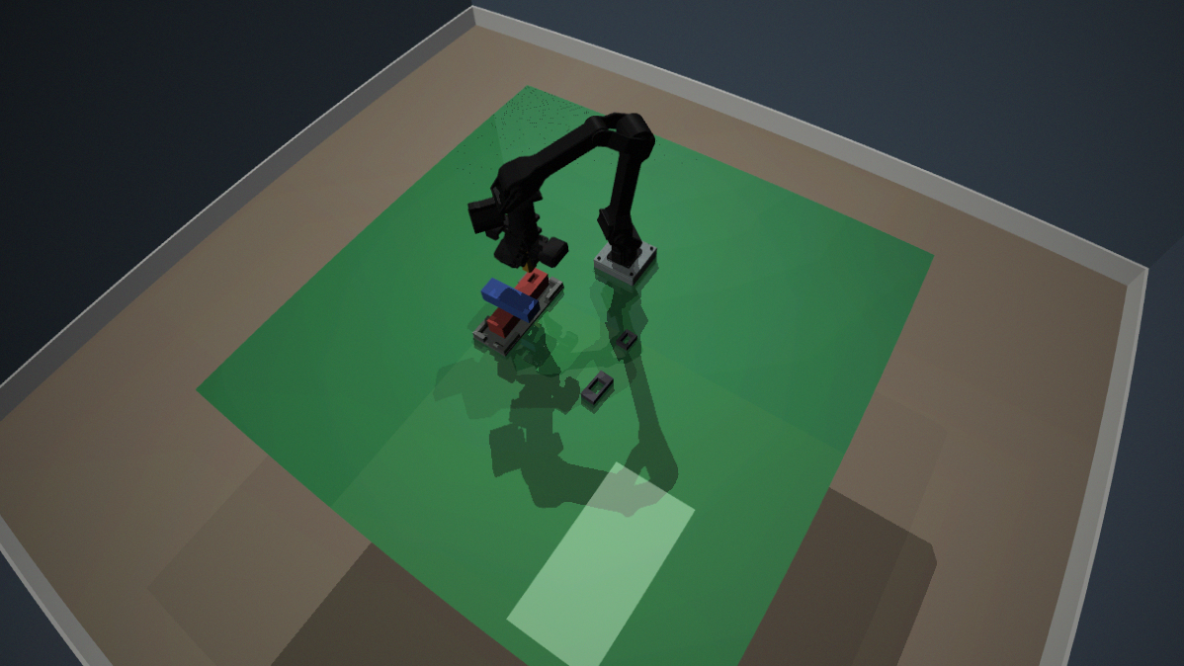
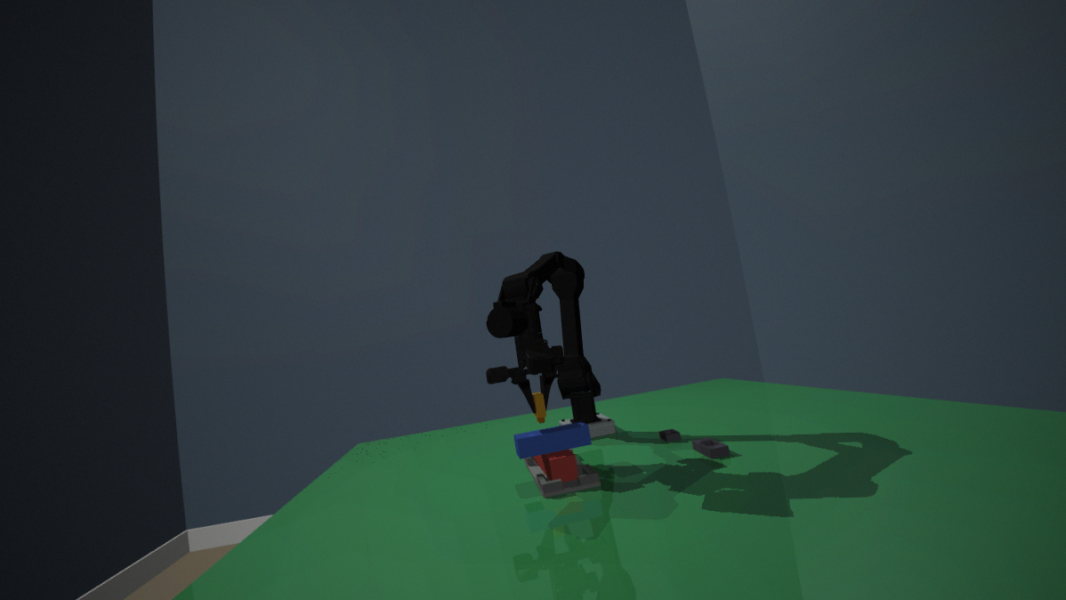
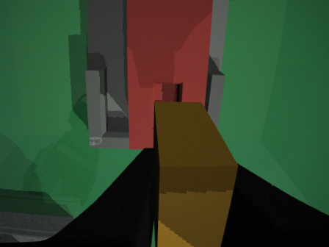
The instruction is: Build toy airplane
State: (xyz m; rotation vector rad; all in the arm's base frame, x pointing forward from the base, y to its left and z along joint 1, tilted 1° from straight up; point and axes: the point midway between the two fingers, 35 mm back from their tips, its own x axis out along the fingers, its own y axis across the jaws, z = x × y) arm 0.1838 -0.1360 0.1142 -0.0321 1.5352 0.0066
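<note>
The red fuselage (image 1: 531, 285) (image 2: 559, 464) (image 3: 161, 47) lies in the grey jig cradle (image 1: 488, 338) (image 2: 562, 489) (image 3: 100, 101). The blue wing (image 1: 506, 297) (image 2: 551, 438) sits across the top of it. My gripper (image 1: 527, 265) (image 2: 538, 401) (image 3: 178, 158) is shut on the orange tail fin (image 2: 538, 408) (image 3: 191, 204) and holds it upright a little above the fuselage's tail end. In the wrist view the fin's lower end hangs just short of the small dark tail socket, which stands open.
Two small dark empty part stands (image 1: 597, 388) (image 1: 628, 338) (image 2: 710, 447) (image 2: 668, 433) lie on the green mat to the right of the jig. The arm's base (image 1: 625, 265) (image 2: 596, 425) stands just behind the jig. A pale rectangle (image 1: 604, 563) marks the mat's front.
</note>
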